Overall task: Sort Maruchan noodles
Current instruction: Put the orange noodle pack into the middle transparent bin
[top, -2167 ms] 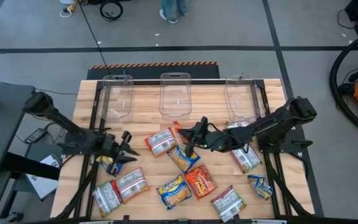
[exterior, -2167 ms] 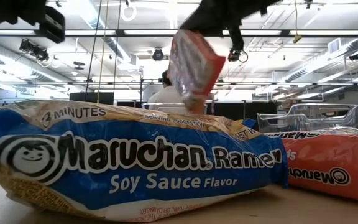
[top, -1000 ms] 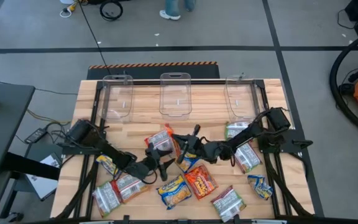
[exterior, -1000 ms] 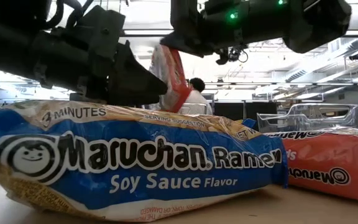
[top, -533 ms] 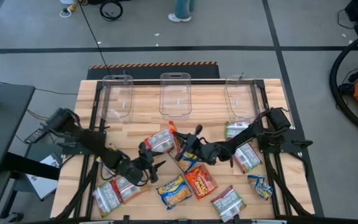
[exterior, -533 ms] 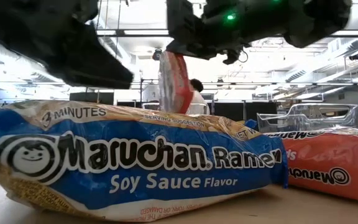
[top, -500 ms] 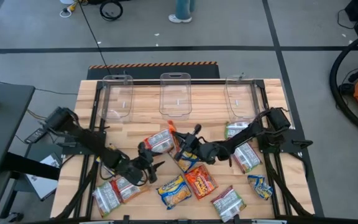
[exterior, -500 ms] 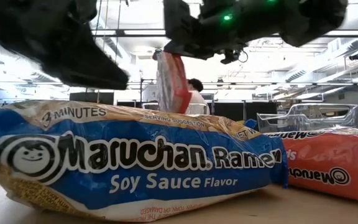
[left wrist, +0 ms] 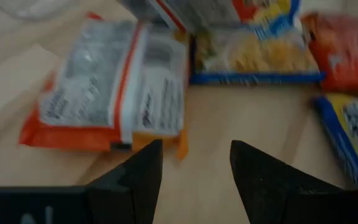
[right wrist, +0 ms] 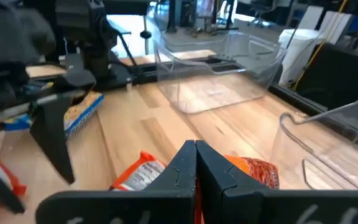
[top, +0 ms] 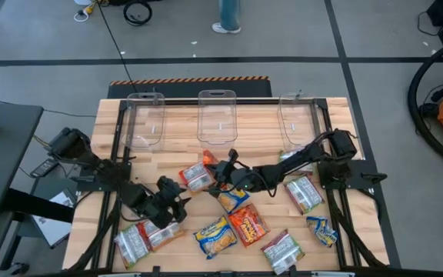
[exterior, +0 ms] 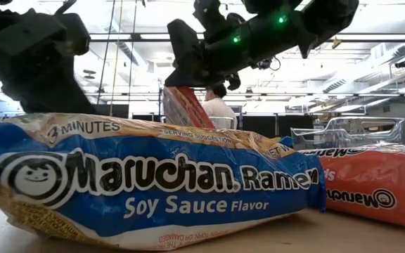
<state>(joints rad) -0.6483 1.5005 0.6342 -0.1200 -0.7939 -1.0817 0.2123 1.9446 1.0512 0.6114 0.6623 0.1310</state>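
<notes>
My right gripper (top: 220,171) reaches in from the table's right over the table's middle, shut on a silvery Maruchan noodle packet with orange-red edging (exterior: 183,107). More noodle packets lie flat around it: silvery-white (top: 196,178), yellow-and-blue (top: 229,198) and orange-red (top: 246,225). My left gripper (left wrist: 194,160) is open above bare wood at the near left (top: 177,204) and holds nothing. A silvery packet with an orange border (left wrist: 104,87) lies just beyond its fingers. My right gripper pinches the packet by its top edge (exterior: 177,90) between its two shut fingers, which come nearly level from the table's right. The packet hangs below the fingers, tilted, clear of the packets and the table.
Three clear bins (top: 146,119) (top: 219,117) (top: 298,119) stand along the far edge. Other packets lie at the near left (top: 148,237), near middle (top: 215,235) and right (top: 302,192). A large soy sauce packet (exterior: 146,186) fills the low view. Bare wood shows before the bins.
My left gripper has come down and a little toward the table's middle, opening wider. My right gripper has come down a little with its packet, which now hangs lower.
</notes>
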